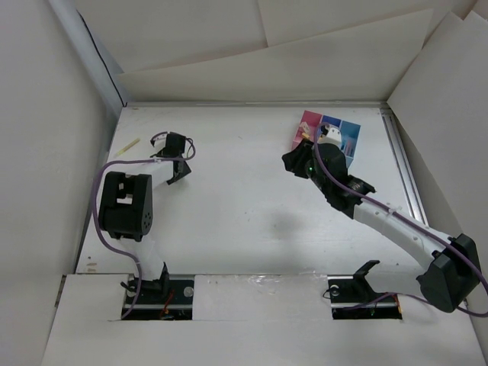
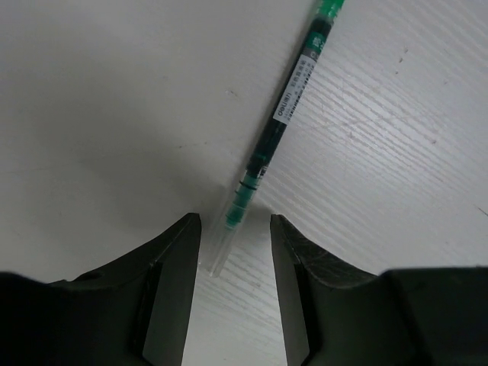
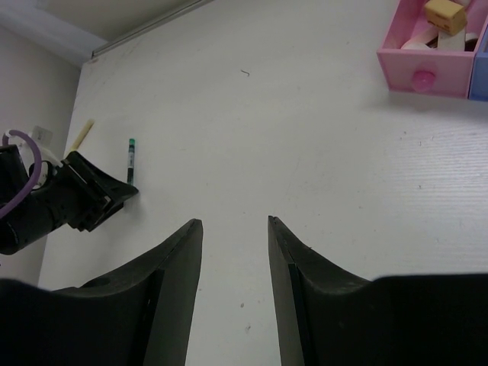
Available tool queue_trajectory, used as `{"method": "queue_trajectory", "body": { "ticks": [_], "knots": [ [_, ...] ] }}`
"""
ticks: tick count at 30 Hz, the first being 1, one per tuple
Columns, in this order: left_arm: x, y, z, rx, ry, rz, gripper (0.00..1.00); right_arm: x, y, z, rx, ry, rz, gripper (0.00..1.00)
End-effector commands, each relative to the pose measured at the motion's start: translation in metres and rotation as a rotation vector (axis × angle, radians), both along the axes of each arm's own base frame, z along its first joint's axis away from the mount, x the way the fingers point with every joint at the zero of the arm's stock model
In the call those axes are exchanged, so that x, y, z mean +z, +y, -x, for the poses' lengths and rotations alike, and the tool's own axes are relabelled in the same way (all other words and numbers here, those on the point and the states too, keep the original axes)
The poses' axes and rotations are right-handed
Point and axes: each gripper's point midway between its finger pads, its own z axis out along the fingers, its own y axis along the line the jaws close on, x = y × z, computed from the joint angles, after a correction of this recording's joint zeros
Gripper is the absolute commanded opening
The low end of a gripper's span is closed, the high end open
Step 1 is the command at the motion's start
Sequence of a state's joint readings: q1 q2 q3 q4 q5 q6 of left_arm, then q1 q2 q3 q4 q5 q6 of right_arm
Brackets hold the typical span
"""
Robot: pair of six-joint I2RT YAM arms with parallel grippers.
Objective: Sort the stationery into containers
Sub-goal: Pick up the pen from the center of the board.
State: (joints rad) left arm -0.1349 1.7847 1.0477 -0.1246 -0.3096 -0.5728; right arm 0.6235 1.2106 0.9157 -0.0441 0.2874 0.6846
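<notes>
Left tool (image 2: 235, 229) parted, untouching, around tip of slim green plastic pen (image 2: 268, 141); right tool (image 3: 235, 225) parted, empty

White table (image 1: 244, 221) bears green pen (image 2: 273, 133), yellowish pen (image 1: 127, 146), three bins (image 1: 335, 122).

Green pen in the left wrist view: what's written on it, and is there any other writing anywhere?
"deli": dark print on the white label of the green pen, apparently a brand.
Finer print beside it: too small to read.
Pink bin, table: no text seen.
</notes>
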Motion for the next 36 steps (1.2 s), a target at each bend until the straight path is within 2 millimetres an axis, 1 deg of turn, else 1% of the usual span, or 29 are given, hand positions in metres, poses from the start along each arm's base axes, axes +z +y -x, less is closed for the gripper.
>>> {"method": "queue_trajectory", "body": {
  "ticks": [1,3,5,7,8,11,12,14,16,17,18,19,20,21,22,23,24,25,26,27,28,29,30,31,32,33,34,35,36],
  "knots": [
    [0.009,-0.004,-0.008,-0.026,-0.020,0.009,0.38,0.018,0.005,0.000,0.014,-0.058,-0.028,0.46],
    [0.005,-0.004,-0.007,-0.026,-0.010,0.008,0.38,0.018,0.005,0.000,0.014,-0.058,-0.028,0.46],
    [0.001,-0.004,-0.006,-0.026,0.000,0.007,0.35,0.018,0.005,0.000,0.014,-0.058,-0.028,0.46],
    [-0.004,-0.005,-0.005,-0.032,0.013,0.014,0.28,0.022,0.004,0.001,0.014,-0.066,-0.034,0.46],
    [-0.004,-0.005,-0.005,-0.032,0.013,0.014,0.21,0.022,0.004,0.001,0.014,-0.066,-0.034,0.46],
    [-0.004,-0.005,-0.005,-0.032,0.013,0.014,0.12,0.021,0.002,0.000,0.008,-0.070,-0.023,0.47],
    [0.000,-0.006,-0.006,-0.032,0.003,0.015,0.10,0.021,0.002,0.000,0.008,-0.070,-0.023,0.47],
    [0.002,-0.005,-0.005,-0.032,-0.006,0.017,0.04,0.021,0.002,0.000,0.008,-0.070,-0.023,0.51],
    [0.011,-0.015,-0.007,-0.053,-0.029,0.020,0.02,0.021,0.004,0.001,0.017,-0.069,-0.025,0.55],
    [0.018,-0.025,-0.007,-0.078,-0.048,0.023,0.01,0.021,0.002,0.000,0.019,-0.067,-0.028,0.60],
    [0.023,-0.030,-0.007,-0.090,-0.060,0.025,0.00,0.018,0.008,0.001,0.047,-0.055,-0.030,0.64],
    [0.028,-0.035,-0.008,-0.103,-0.072,0.027,0.00,0.016,0.008,-0.002,0.058,-0.049,-0.022,0.67],
    [0.035,-0.043,-0.005,-0.127,-0.095,0.050,0.00,0.016,0.012,0.000,0.085,-0.045,-0.029,0.72],
    [0.040,-0.064,-0.004,-0.187,-0.113,0.100,0.00,0.010,0.017,0.002,0.129,-0.022,-0.037,0.74],
    [0.049,-0.077,-0.008,-0.228,-0.159,0.124,0.00,0.015,0.017,0.000,0.143,-0.031,-0.040,0.75],
    [0.054,-0.088,-0.006,-0.259,-0.178,0.143,0.00,0.010,0.020,0.000,0.161,-0.017,-0.039,0.76],
    [0.061,-0.109,0.001,-0.319,-0.196,0.171,0.00,0.010,0.019,0.000,0.163,-0.015,-0.042,0.77],
    [0.067,-0.122,0.002,-0.354,-0.213,0.189,0.00,0.006,0.021,0.000,0.172,-0.006,-0.041,0.79],
    [0.073,-0.135,0.002,-0.391,-0.242,0.214,0.00,0.006,0.016,-0.004,0.158,-0.006,-0.041,0.79],
    [0.077,-0.148,0.006,-0.437,-0.257,0.227,0.00,0.007,0.018,-0.003,0.164,-0.001,-0.051,0.80],
    [0.080,-0.172,0.014,-0.504,-0.262,0.261,0.00,0.014,0.011,-0.007,0.152,-0.020,-0.065,0.80],
    [0.086,-0.183,0.015,-0.537,-0.291,0.282,0.00,0.008,0.007,-0.008,0.149,-0.008,-0.063,0.80],
    [0.091,-0.195,0.017,-0.573,-0.307,0.306,0.00,0.009,0.004,-0.007,0.147,-0.011,-0.078,0.80],
    [0.090,-0.214,0.031,-0.649,-0.301,0.342,0.00,0.015,0.001,-0.009,0.150,-0.025,-0.091,0.80],
    [0.090,-0.222,0.036,-0.679,-0.306,0.362,0.00,0.011,-0.004,-0.010,0.153,-0.009,-0.104,0.77],
    [0.096,-0.234,0.037,-0.717,-0.342,0.392,0.00,0.015,-0.007,-0.010,0.157,-0.016,-0.112,0.75],
    [0.096,-0.240,0.044,-0.748,-0.346,0.415,0.00,0.013,-0.009,-0.010,0.163,-0.014,-0.117,0.71],
    [0.100,-0.253,0.055,-0.805,-0.352,0.458,0.00,0.013,-0.006,-0.008,0.193,-0.008,-0.127,0.69],
    [0.108,-0.260,0.054,-0.836,-0.398,0.487,0.00,0.016,-0.008,-0.009,0.199,-0.016,-0.136,0.66]
  ]
}}
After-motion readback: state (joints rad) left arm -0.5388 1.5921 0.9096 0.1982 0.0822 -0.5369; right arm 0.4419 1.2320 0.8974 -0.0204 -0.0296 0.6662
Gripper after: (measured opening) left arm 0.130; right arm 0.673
